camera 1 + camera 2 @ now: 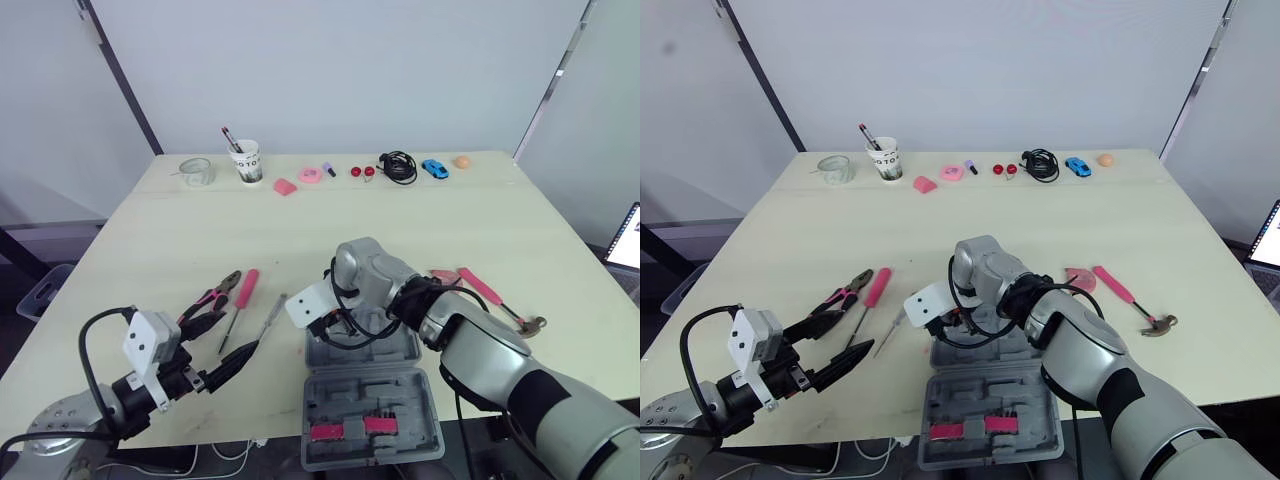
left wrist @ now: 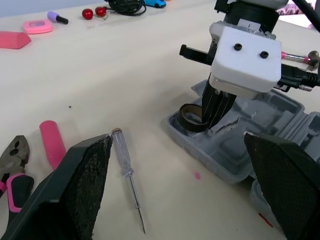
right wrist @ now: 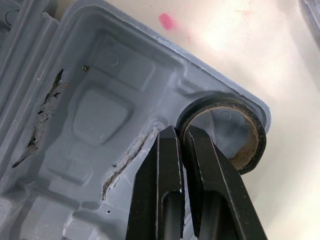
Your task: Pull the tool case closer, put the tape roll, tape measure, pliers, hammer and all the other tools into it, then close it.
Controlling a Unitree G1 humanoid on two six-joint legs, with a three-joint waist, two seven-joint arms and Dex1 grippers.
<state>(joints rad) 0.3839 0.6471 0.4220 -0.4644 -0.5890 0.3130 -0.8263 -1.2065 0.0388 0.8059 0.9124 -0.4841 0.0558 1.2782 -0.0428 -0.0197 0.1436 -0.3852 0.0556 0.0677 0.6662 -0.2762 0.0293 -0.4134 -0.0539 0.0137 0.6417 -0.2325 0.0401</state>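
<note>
Presently my right gripper (image 3: 181, 131) is nearly closed, pinching the tape roll (image 3: 256, 131) by its wall at my fingertips, inside the tool case (image 3: 100, 95) corner. Light, stiff ring, I judge; a rim grip suits. My left gripper (image 1: 858, 335) gapes empty.

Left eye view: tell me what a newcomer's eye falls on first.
First, the right pincer, reaching down into the open grey tool case at the near edge of the table and pinching the wall of the tape roll in a corner pocket. Next, the left pincer, wide open above the table near the pink-handled pliers, and the hammer lying right of the case.
</note>
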